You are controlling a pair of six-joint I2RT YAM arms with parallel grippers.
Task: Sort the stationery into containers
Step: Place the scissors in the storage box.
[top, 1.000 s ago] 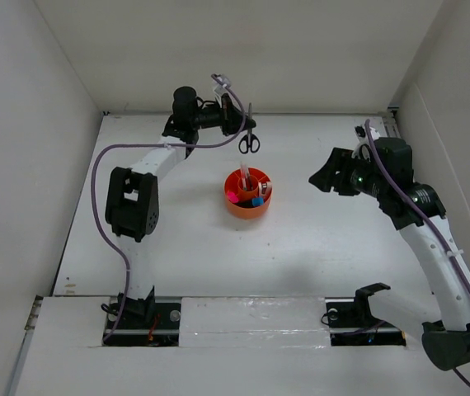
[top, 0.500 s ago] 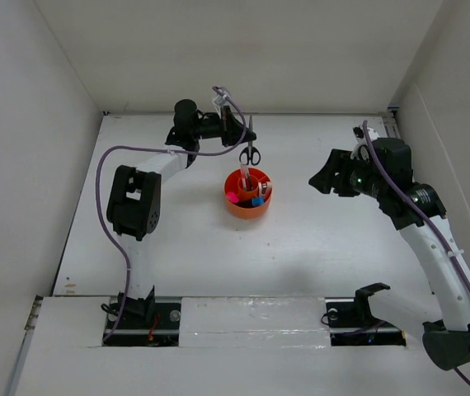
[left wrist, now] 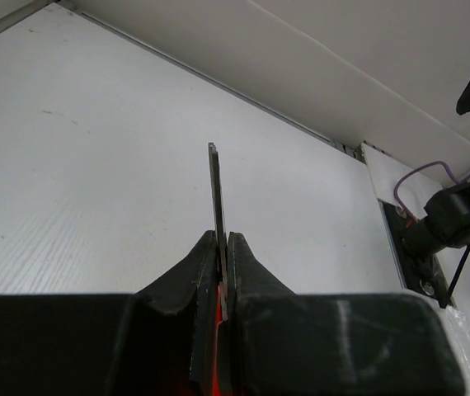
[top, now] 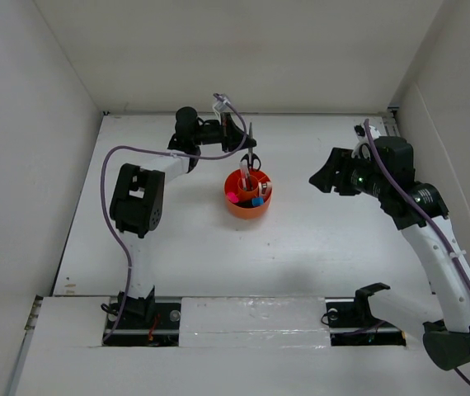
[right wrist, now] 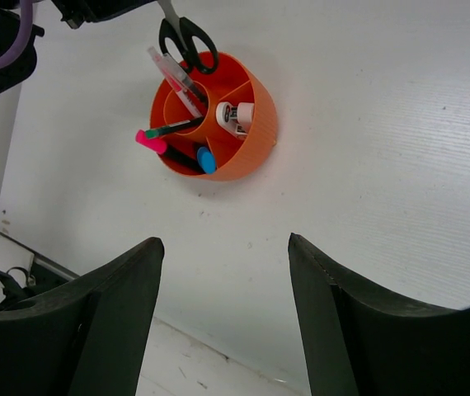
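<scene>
The left claw [left wrist: 221, 243] is clenched on the blades of the scissors [right wrist: 187, 35], so the black handles hang straight down, ready to go in loops-first. The handles sit just over the far rim of the orange organiser [right wrist: 247, 157], directly beneath the claw. Markers [right wrist: 205, 158] and pens [right wrist: 176, 76] already stand inside. The right claw [right wrist: 223, 241] hangs spread wide, holding nothing, well off to the side above the tabletop [right wrist: 383, 124].
</scene>
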